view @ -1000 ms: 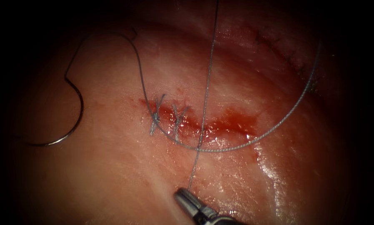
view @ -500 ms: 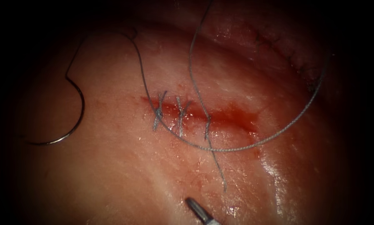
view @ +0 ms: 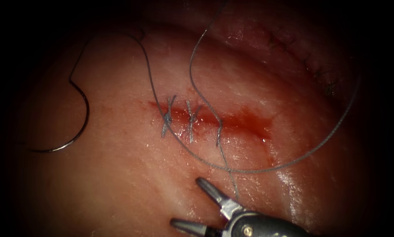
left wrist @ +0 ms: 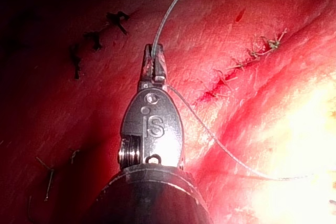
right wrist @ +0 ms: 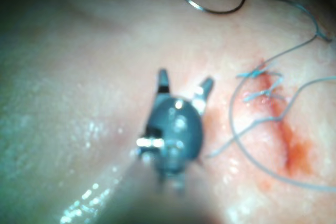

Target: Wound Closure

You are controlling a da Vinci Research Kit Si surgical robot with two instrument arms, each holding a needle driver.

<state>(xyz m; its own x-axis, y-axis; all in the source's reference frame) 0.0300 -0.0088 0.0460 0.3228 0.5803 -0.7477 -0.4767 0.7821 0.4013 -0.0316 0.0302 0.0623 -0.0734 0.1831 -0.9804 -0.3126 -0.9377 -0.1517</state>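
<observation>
The cut runs across the tissue, with three grey stitches over its left part. The curved needle lies free on the tissue, left of the cut, held by neither tool. The thread rises slack from the third stitch, and its short end lies below the cut. My right tool stands open below the cut, holding nothing, beside that end. The right wrist view shows the same tool open, the needle beyond it. My left tool is shut on the thread.
A long loop of thread sweeps under the cut and up to the right. Red fluid pools in the cut's unstitched right end. An older line of dark stitches lies at the back right, and dark stitches lie near the left tool.
My right tool let go of the thread end it held taut, opened wide and moved back up toward it. The thread slackened, the third stitch settled on the cut, and the long loop drifted lower.
</observation>
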